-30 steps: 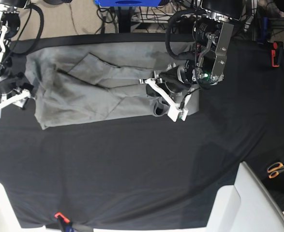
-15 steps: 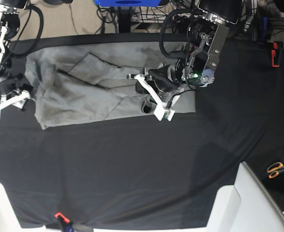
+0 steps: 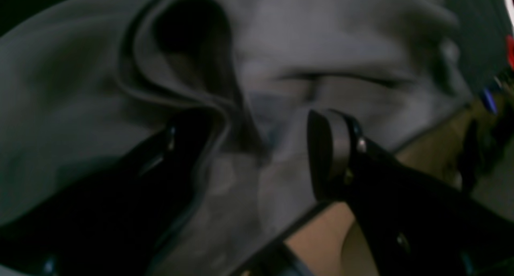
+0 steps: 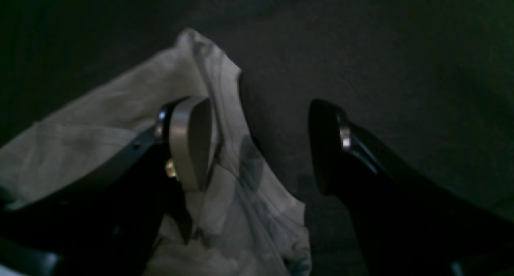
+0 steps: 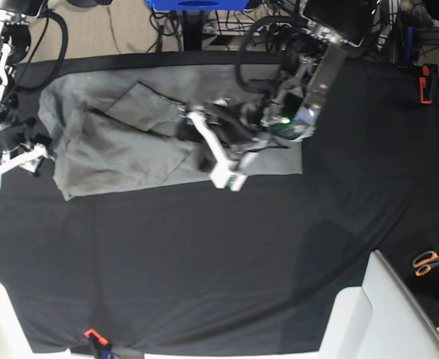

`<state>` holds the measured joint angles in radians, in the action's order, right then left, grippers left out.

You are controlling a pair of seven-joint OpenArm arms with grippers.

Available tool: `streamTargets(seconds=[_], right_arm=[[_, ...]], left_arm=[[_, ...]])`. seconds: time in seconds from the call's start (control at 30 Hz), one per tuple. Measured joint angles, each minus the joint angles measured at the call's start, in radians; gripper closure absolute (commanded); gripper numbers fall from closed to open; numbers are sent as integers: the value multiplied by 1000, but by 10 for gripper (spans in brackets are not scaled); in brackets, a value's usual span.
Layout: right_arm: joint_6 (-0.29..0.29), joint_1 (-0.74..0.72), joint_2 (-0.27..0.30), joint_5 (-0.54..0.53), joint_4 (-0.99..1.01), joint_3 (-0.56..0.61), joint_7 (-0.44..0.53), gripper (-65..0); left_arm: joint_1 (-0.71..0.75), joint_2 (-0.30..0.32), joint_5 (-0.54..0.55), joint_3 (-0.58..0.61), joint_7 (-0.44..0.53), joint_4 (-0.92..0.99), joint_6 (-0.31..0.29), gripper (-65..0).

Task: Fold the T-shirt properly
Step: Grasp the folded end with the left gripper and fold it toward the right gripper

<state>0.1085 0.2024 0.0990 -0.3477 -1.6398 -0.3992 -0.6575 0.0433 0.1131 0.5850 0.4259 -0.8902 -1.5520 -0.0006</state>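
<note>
The grey T-shirt [image 5: 122, 146] lies spread along the far side of the black table cloth [image 5: 204, 262], with folds and creases across it. My left gripper [image 5: 212, 149] hovers over the shirt's middle. In the left wrist view the left gripper [image 3: 257, 155] is open, and a raised fold of the T-shirt [image 3: 180, 67] rests against its left finger. My right gripper [image 5: 13, 134] sits at the shirt's left edge. Seen from the right wrist, the right gripper [image 4: 257, 147] is open, one finger over the T-shirt [image 4: 120, 119] edge, the other over bare cloth.
Orange-handled scissors [image 5: 428, 262] lie at the right edge. A red clamp [image 5: 425, 84] sits at the far right. White bins [image 5: 398, 314] stand along the near side. A small red item [image 5: 92, 334] sits at the front edge. Cables hang behind the table.
My left gripper has travelled left across the shirt, dragging a fold with it, and its jaws have opened from shut. The right arm has stayed put.
</note>
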Motion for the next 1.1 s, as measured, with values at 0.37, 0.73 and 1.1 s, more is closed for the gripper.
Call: streamTargets(seconds=[0.37,0.73,1.1], right_arm=[[5,-14,3,1,48,0,-2,-363],[5,-32,3,4,50,-1,-2,-363],[5,-28,5,4,50,-3,-1,-363]], left_arm=[[-88,-27,-1,136,-183,-74,1,-390],[-107,36,-7,-132,-209,-218,15,0],[-60,194,3,-73,-248,-135,286,0]])
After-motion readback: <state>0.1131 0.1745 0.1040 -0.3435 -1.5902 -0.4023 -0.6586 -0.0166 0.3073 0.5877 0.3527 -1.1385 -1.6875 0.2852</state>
